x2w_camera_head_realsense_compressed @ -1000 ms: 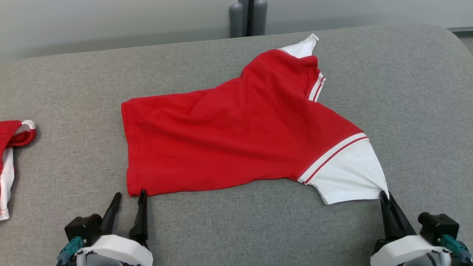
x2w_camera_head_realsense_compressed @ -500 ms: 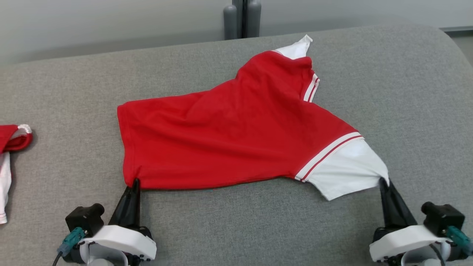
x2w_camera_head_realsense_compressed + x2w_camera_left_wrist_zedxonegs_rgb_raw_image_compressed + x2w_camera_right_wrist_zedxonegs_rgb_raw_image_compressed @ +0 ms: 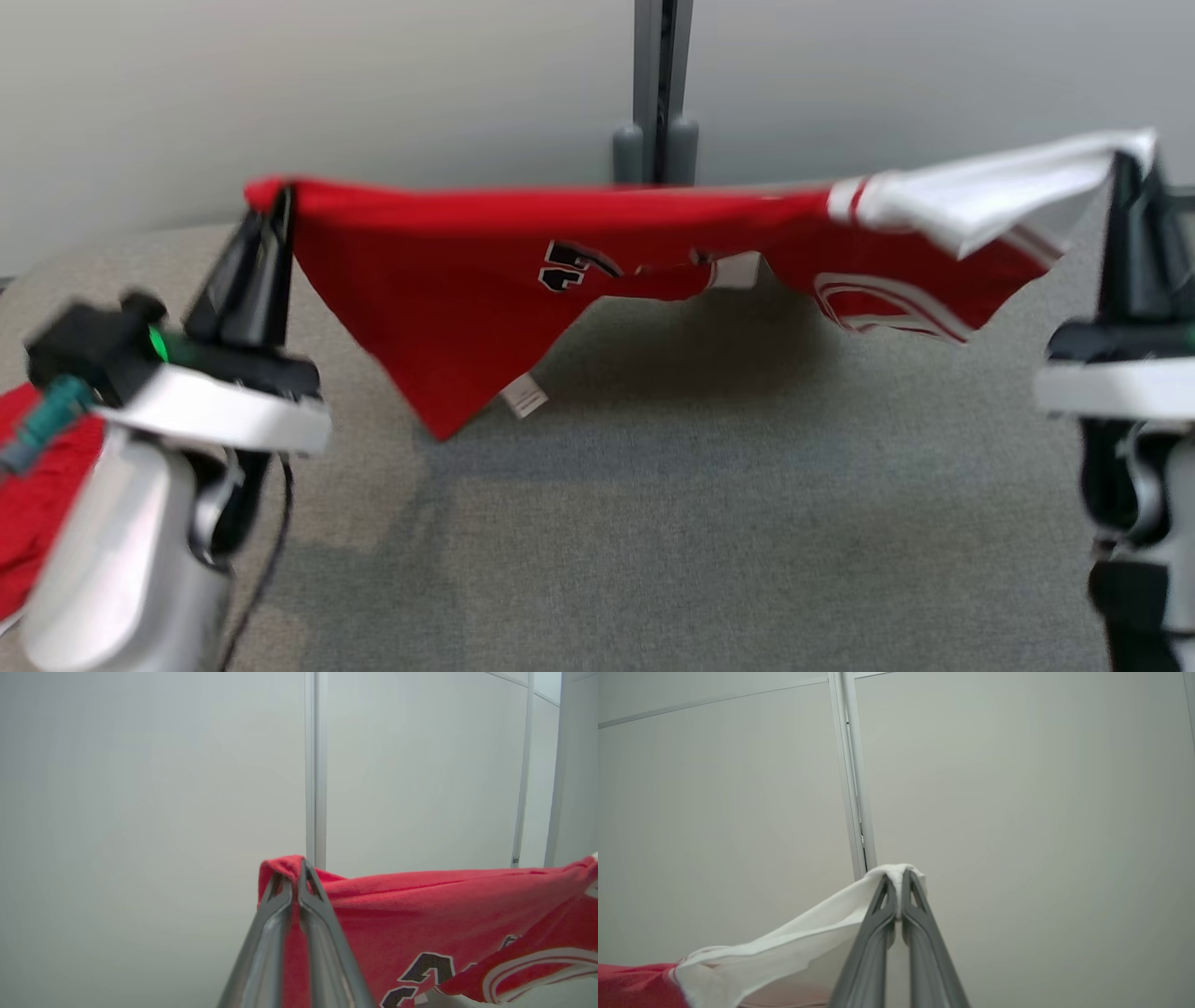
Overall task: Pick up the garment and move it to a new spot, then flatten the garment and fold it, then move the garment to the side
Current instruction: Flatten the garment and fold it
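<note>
Garment [image 3: 448, 299] aloft, stretched taut by two corners.
You have it hanging above the grey worktop [image 3: 700, 523]: the left pincer [image 3: 278, 198] is clamped on a red hem corner, the right pincer [image 3: 1125, 166] on the white sleeve. Pickup looks done; relocating, flattening, folding and setting aside remain.

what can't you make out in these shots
Black print on the garment: head view, blurred and folded under; left wrist view, cut by the bottom edge.
White label: head view, too small and blurred to read.
Other red cloth: head view, behind the left arm, cut by the left edge.
</note>
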Robot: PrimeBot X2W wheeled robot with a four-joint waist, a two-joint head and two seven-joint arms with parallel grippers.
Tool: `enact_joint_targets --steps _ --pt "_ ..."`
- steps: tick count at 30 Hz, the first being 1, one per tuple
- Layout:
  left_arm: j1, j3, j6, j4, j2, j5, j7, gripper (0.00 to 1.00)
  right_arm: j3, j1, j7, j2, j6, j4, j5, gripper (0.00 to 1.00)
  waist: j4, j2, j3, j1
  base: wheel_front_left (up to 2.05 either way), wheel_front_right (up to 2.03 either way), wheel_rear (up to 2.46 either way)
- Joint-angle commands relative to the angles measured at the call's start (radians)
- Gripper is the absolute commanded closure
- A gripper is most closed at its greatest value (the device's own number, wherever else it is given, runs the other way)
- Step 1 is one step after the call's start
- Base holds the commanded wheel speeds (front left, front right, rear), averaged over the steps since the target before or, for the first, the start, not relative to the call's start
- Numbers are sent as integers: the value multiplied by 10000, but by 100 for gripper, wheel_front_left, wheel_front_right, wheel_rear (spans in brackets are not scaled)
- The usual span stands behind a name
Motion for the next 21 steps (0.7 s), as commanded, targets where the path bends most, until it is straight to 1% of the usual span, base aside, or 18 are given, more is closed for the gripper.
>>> enact_joint_targets --steps 1,6,7,8,11,14,17,18,19,21 --pt "-773 -94 -16 -196 368 73 250 100 -8 -571 108 -355 -2 -318 -9 100 229 0 -546 0 0 0 0" --pt "-2528 -63 -10 -494 1127 -121 947 100 228 -2306 825 -1119 -4 -1052 62 100 301 0 -829 0 0 0 0" --pt "-3148 21 -10 -604 1339 -205 1192 100 341 -3012 1166 -1396 -2 -1194 66 100 314 0 -744 0 0 0 0" --pt "-3439 73 -10 -648 1455 -235 1346 100 383 -3366 1351 -1496 -2 -1236 36 100 318 0 -594 0 0 0 0" --pt "-4156 218 -9 -646 1763 -353 1805 100 578 -4351 1851 -1650 -2 -1221 -110 100 309 0 91 0 0 0 0" --pt "-4691 186 -10 -338 2002 -485 2187 100 811 -5238 2191 -1618 -2 -824 -371 100 288 0 983 0 0 0 0" --pt "-5418 177 16 69 2102 -347 1945 100 1141 -6274 2339 -1700 -3 -170 -831 100 352 0 1968 0 0 0 0" --pt "-5418 177 16 69 2102 -347 1945 100 1141 -6274 2339 -1700 -3 -170 -831 100 352 0 1968 0 0 0 0" --pt "-5653 165 27 273 2046 -333 1831 100 1192 -6726 2346 -1706 -3 75 -1002 100 378 0 2299 0 0 0 0" --pt "-6369 69 47 753 2112 -38 1549 100 1131 -7813 2246 -1678 -3 606 -1329 100 413 0 2894 0 0 0 0"
